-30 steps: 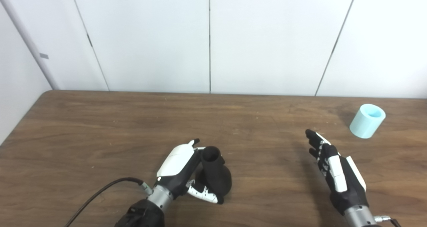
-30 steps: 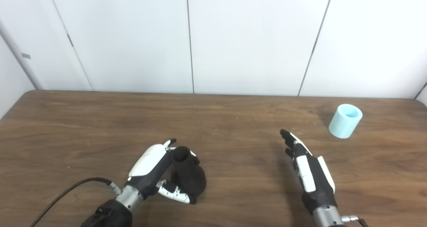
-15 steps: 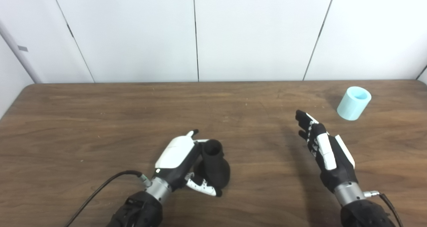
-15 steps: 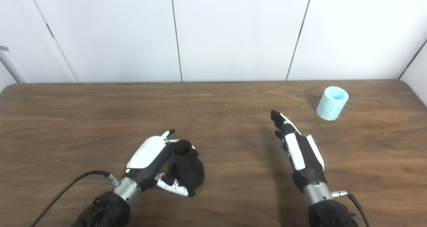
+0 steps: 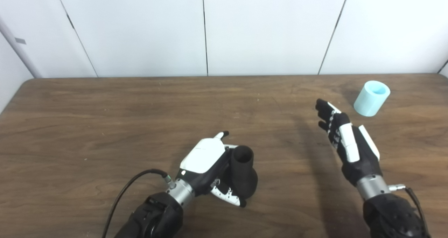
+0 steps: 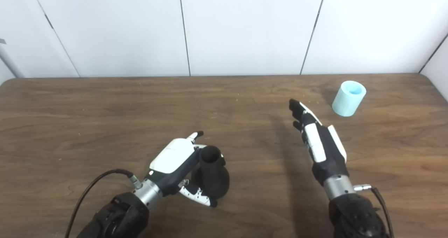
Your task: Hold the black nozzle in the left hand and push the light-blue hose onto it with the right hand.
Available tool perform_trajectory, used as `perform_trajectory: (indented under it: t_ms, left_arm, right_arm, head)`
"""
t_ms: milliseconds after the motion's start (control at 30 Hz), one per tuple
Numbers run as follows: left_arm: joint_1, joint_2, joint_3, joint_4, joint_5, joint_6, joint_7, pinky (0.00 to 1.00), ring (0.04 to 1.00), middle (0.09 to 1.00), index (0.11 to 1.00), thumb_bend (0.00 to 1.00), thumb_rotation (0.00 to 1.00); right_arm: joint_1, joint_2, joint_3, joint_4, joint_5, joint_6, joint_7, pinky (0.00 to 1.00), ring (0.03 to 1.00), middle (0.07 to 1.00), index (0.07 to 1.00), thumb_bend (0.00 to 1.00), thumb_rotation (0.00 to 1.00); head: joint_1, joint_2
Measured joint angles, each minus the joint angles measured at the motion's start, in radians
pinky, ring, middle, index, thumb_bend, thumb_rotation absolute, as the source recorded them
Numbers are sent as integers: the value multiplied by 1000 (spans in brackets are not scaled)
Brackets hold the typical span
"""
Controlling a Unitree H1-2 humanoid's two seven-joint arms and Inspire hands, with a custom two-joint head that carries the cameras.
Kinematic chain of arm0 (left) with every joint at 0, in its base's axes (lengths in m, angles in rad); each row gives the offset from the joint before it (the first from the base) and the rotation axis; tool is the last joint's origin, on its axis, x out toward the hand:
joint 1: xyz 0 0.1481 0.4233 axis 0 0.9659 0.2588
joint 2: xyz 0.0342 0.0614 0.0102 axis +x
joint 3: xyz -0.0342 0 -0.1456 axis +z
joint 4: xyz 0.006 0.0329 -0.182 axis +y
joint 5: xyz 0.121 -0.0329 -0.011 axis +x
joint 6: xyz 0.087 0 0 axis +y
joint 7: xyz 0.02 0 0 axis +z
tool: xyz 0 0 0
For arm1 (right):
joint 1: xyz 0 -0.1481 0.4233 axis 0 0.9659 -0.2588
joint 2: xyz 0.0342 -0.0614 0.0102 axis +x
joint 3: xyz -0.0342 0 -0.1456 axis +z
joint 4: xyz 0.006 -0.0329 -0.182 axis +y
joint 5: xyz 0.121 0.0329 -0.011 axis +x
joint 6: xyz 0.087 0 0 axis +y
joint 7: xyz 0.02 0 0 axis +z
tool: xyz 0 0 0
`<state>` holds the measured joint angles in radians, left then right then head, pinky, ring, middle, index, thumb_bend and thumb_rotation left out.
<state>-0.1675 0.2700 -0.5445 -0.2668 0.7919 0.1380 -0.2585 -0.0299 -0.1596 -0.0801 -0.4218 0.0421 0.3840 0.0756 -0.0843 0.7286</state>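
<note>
The black nozzle stands upright on the table near the front centre, its open mouth facing up. My left hand is shut on it from the left, fingers behind it and thumb curled round its bulbous base. The light-blue hose, a short cylinder, stands upright at the far right of the table. My right hand hovers open with straight fingers pointing away from me, short of the hose and to its left, not touching it.
The brown wooden table fills the view, with white wall panels behind its far edge. A black cable loops from my left wrist over the front of the table.
The camera has shifted down and right. My left hand has carried the nozzle a little to the right. My right hand has risen a little, still open.
</note>
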Motion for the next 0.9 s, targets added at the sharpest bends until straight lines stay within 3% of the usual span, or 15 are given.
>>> perform_trajectory:
  t_ms: [133, 333, 500, 600, 767, 900]
  left_arm:
    - [0, -1, 0, 0, 0, 0, 0, 1000, 484, 427, 499, 500, 0]
    - [4, -2, 1, -1, 0, -1, 1, 1000, 489, 427, 499, 500, 0]
    - [11, -2, 4, 4, -7, -11, 14, 1000, 495, 430, 498, 500, 0]
    - [14, -2, 9, 9, -15, -28, 22, 1000, 496, 436, 499, 500, 0]
    - [26, 0, 26, 12, -27, -53, 29, 1000, 496, 446, 498, 500, 0]
    - [33, 9, 40, 22, -46, -87, 38, 1000, 488, 449, 499, 501, 0]
  right_arm:
    - [-38, -37, -20, -23, -11, 38, -2, 845, 900, 891, 896, 494, 954]
    - [-125, -93, -48, -22, -54, 42, -13, 824, 867, 859, 877, 572, 628]
    - [-199, -139, -46, 35, -143, 40, -30, 762, 835, 837, 840, 646, 444]
    - [-242, -198, -29, 91, -237, 38, -35, 758, 838, 841, 824, 682, 395]
    - [-318, -355, 65, 170, -436, 32, -20, 778, 854, 828, 807, 716, 359]
    - [-365, -426, 128, 214, -553, 32, 11, 794, 840, 822, 803, 727, 335]
  head:
    - [-20, -2]
    - [-55, -11]
    - [-115, -23]
    - [-147, -28]
    - [-211, -38]
    - [-268, -55]
